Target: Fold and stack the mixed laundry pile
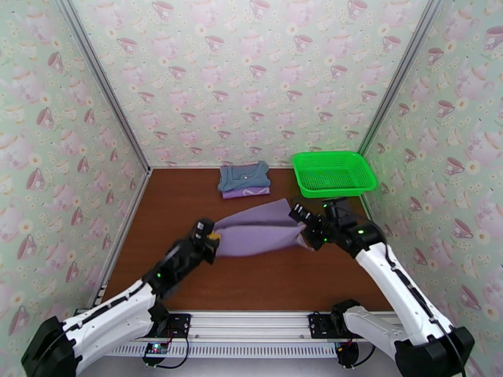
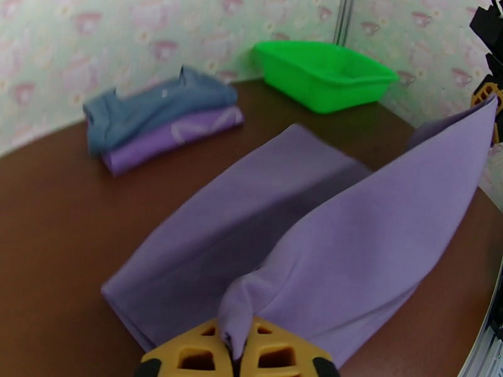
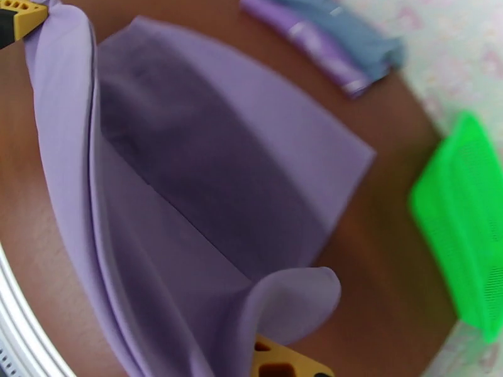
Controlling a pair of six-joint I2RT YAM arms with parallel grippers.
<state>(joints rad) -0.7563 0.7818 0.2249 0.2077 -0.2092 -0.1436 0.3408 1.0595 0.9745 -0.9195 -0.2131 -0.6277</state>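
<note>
A pale lavender-grey garment (image 1: pixel 261 230) is held stretched above the middle of the table, its far half lying flat on the wood. My left gripper (image 1: pixel 214 237) is shut on the garment's near left corner; in the left wrist view the cloth (image 2: pixel 314 246) is pinched between the yellow fingertips (image 2: pixel 276 356). My right gripper (image 1: pixel 302 230) is shut on the near right corner, where the cloth (image 3: pixel 220 183) curls over a yellow finger (image 3: pixel 276 364). At the back lies a folded dusty blue-grey garment (image 1: pixel 244 176) on top of a folded bright purple shirt (image 1: pixel 246 192).
A green plastic mesh basket (image 1: pixel 333 173) stands at the back right corner, just right of the folded stack. Patterned walls close in the brown table (image 1: pixel 188 278) on three sides. A metal rail (image 1: pixel 251 322) runs along the near edge.
</note>
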